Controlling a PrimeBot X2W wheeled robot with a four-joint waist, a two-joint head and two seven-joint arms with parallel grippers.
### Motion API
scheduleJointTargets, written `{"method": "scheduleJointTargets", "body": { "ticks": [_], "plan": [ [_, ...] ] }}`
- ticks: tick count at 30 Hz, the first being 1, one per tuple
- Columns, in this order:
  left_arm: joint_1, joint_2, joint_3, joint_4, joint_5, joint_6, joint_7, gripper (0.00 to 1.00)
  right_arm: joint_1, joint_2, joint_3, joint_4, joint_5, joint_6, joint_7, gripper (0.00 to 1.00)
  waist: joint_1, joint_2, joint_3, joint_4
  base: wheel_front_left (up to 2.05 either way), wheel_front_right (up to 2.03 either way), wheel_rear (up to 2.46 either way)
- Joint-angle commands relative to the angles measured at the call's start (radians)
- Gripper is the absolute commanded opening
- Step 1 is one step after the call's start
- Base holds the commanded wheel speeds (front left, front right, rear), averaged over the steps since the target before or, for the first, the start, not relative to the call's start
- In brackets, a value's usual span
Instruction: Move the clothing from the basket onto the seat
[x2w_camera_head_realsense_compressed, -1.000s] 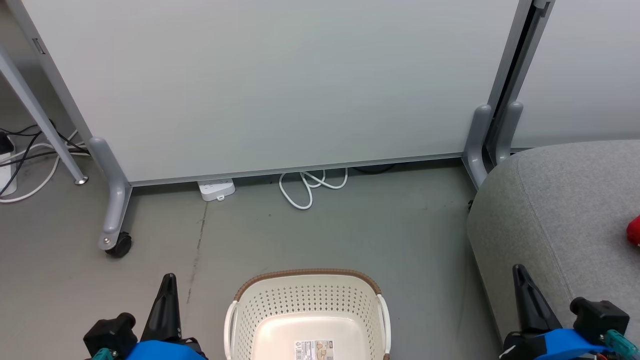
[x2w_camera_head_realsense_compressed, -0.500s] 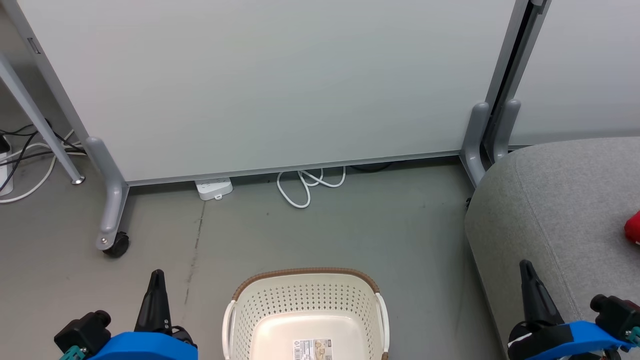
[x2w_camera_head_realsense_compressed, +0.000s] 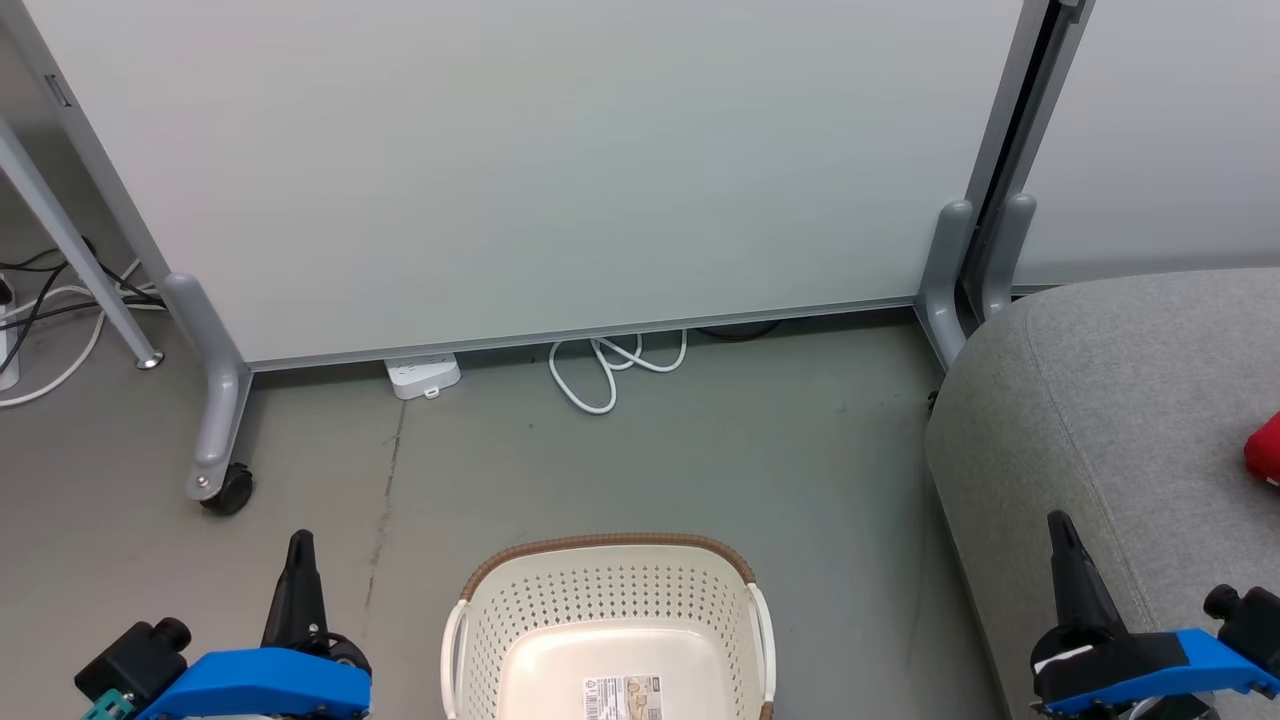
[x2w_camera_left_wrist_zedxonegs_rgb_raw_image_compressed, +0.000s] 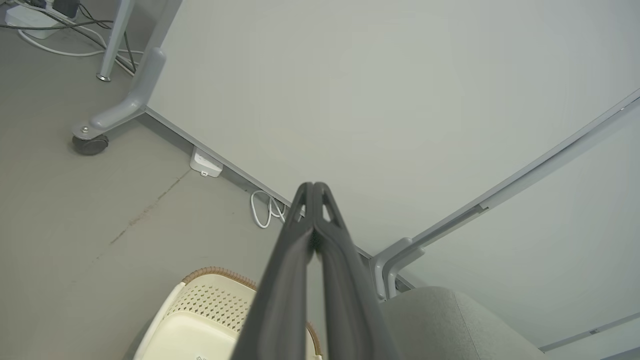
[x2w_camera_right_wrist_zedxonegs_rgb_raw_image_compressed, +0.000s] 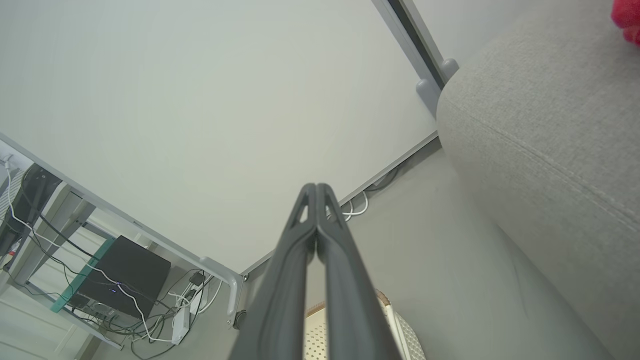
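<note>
Claw status: left claw (x2w_camera_head_realsense_compressed: 300, 548) fully closed, fingers pressed flat together, nothing between them. It points up the scene over bare floor (x2w_camera_head_realsense_compressed: 700, 450) at near left, just left of the basket. Right claw (x2w_camera_head_realsense_compressed: 1062, 528) closed the same way and also empty, at near right, its tip over the near-left corner of the seat.

Basket (x2w_camera_head_realsense_compressed: 610, 547): on the floor between the two claws, near centre. Cream perforated walls, brown woven-look rim, white side handles. The visible part of its bottom carries a paper label (x2w_camera_head_realsense_compressed: 625, 697). Near end cut off by the frame edge.

Seat (x2w_camera_head_realsense_compressed: 1120, 400): large grey cushion at right, rounded corner toward the basket, a strip of floor between them.

Clothing (x2w_camera_head_realsense_compressed: 1265, 452): red patch lying on the seat top at the far right edge, well apart from the basket. Mostly out of frame; cannot tell how many garments.

Far side: pale partition panel (x2w_camera_head_realsense_compressed: 550, 170) on grey feet, one black caster (x2w_camera_head_realsense_compressed: 225, 492) at left. White power strip (x2w_camera_head_realsense_compressed: 423, 375) and looped white cable (x2w_camera_head_realsense_compressed: 600, 375) lie at its base.
</note>
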Motion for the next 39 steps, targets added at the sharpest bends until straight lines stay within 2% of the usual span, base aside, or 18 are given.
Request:
{"method": "scheduleJointTargets", "body": {
  "ticks": [1,21,39],
  "plan": [
    [-0.031,0.002,0.006,-0.017,-0.032,-0.004,0.008,0.00,-0.027,-0.004,-0.004,-0.015,0.037,0.000,0.009,0.00,0.0000,0.0000,0.000,-0.001,0.00,0.00,0.00],
    [-0.051,0.002,0.029,-0.026,-0.273,-0.006,0.071,0.00,-0.045,-0.004,-0.013,-0.021,0.290,0.000,0.071,0.00,0.0000,0.0000,0.006,-0.010,0.00,0.00,0.00],
    [-0.065,0.002,0.043,-0.031,-0.444,-0.008,0.115,0.00,-0.058,-0.005,-0.020,-0.025,0.471,0.000,0.116,0.00,0.0000,0.0000,0.011,-0.018,0.00,0.00,0.00]
  ]
}}
